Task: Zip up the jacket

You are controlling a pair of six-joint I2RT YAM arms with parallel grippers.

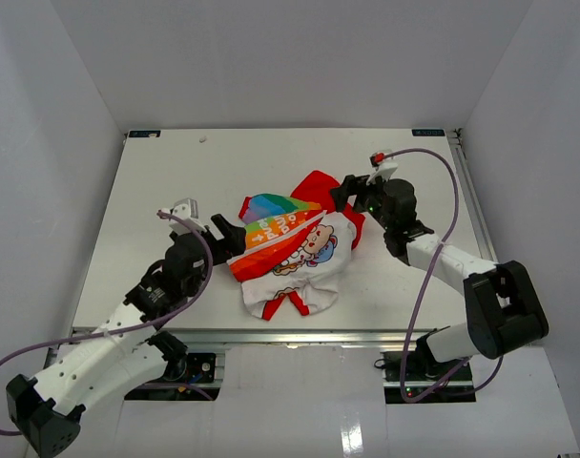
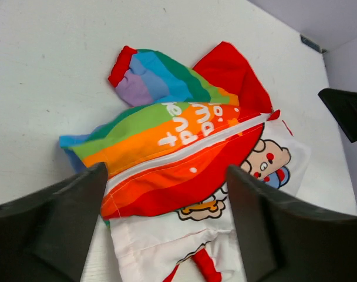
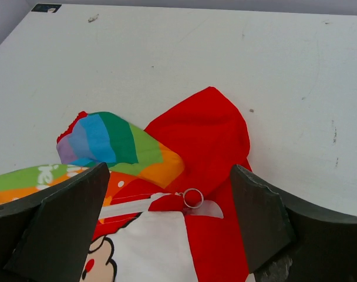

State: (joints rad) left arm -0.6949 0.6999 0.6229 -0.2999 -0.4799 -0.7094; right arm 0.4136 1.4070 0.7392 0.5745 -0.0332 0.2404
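Now: both grippers open, zip apparently closed.
Left gripper [image 1: 230, 234] and right gripper [image 1: 345, 194] stand wide open, holding nothing, flanking the jacket [image 1: 290, 250] crumpled mid-tabletop [image 1: 176, 172]; its ring pull [image 3: 193, 198] sits at the red upper end, so zipping looks finished. Tabletop and walls [image 1: 271, 57] are plain white.
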